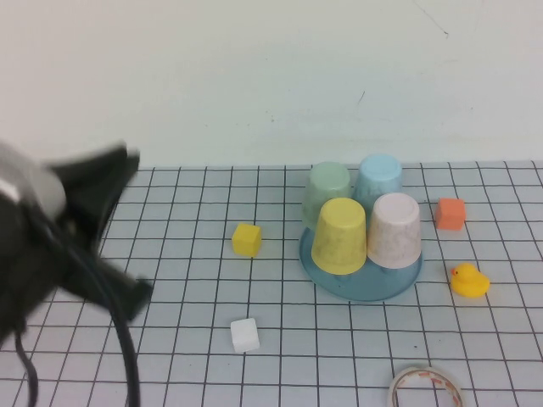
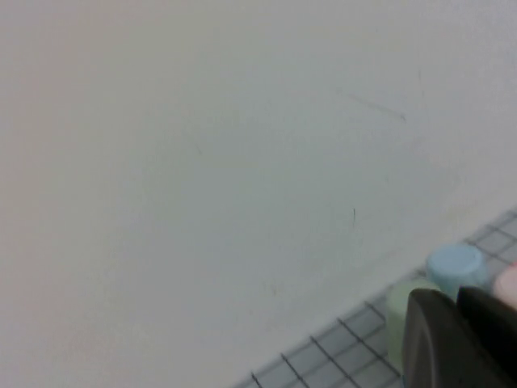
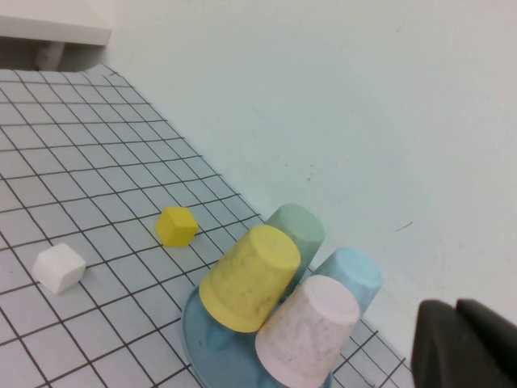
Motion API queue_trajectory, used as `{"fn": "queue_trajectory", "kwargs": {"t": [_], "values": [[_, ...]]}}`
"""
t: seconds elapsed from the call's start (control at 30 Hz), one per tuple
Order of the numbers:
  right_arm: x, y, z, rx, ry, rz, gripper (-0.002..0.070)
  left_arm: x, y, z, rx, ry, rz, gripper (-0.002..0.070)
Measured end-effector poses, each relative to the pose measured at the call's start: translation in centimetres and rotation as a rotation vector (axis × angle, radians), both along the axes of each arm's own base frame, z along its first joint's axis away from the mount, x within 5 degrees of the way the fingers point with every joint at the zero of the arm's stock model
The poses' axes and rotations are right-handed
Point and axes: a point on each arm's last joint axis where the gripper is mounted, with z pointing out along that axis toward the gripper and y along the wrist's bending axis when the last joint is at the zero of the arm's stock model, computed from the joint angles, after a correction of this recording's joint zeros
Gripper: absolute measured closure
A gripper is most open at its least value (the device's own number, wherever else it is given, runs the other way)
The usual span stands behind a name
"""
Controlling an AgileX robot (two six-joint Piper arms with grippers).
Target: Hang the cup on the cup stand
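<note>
Standing upside down on the cup stand (image 1: 361,287), the cup (image 1: 394,231) is a pale pink, speckled, tapered plastic piece without handle, and it sits at the front right of the round blue-teal base. Just beside it, on the front left, is the yellow cup (image 1: 340,236), also speckled and inverted; behind these two stand the pale green cup (image 1: 327,190) and the light blue cup (image 1: 378,178), so the four cups make a tight group on the smooth, shallow tray. The table (image 1: 187,339) has a grey surface with a dark square grid. On it lie a yellow cube (image 1: 247,239) left of the stand, a white cube (image 1: 244,335) nearer to the robot, an orange cube (image 1: 450,214) right of the stand, a glossy yellow rubber duck (image 1: 468,281) and a roll of tape (image 1: 427,387) at the near edge. The left gripper (image 1: 127,161) is raised over the left side of the table, well apart from the stand, black and blurred; its fingers are pressed together and they hold nothing. The right gripper (image 3: 464,343) shows only in its own wrist view as two dark matte fingers lying close together, with nothing between them, away from the cups.
</note>
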Motion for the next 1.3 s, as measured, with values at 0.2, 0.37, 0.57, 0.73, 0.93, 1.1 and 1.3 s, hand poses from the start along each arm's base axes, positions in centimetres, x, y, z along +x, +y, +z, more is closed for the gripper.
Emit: {"fn": "queue_trajectory", "kwargs": {"t": [0.2, 0.37, 0.57, 0.73, 0.93, 1.1, 1.3], "values": [[0.0, 0.0, 0.0, 0.000, 0.000, 0.000, 0.0678, -0.2, 0.3, -5.3, 0.041, 0.161, 0.021, 0.0657], [0.0, 0.0, 0.0, -0.001, 0.001, 0.002, 0.0678, -1.3, 2.0, -7.9, -0.059, 0.286, 0.093, 0.0657], [0.0, 0.0, 0.0, -0.001, 0.001, 0.002, 0.0678, -4.0, 5.6, -8.6, -0.118, 0.175, 0.164, 0.0657], [0.0, 0.0, 0.0, -0.001, 0.001, 0.002, 0.0678, -6.3, 7.5, -9.3, -0.078, 0.030, 0.228, 0.0657], [0.0, 0.0, 0.0, -0.001, 0.001, 0.003, 0.0678, -7.3, 8.5, -10.7, -0.056, -0.030, 0.326, 0.0657], [0.0, 0.0, 0.0, -0.001, 0.001, 0.003, 0.0678, -7.3, 8.8, -11.2, -0.044, -0.023, 0.373, 0.0657], [0.0, 0.0, 0.0, -0.001, 0.001, 0.003, 0.0678, -7.6, 8.3, -11.0, -0.050, -0.052, 0.326, 0.0657]]}}
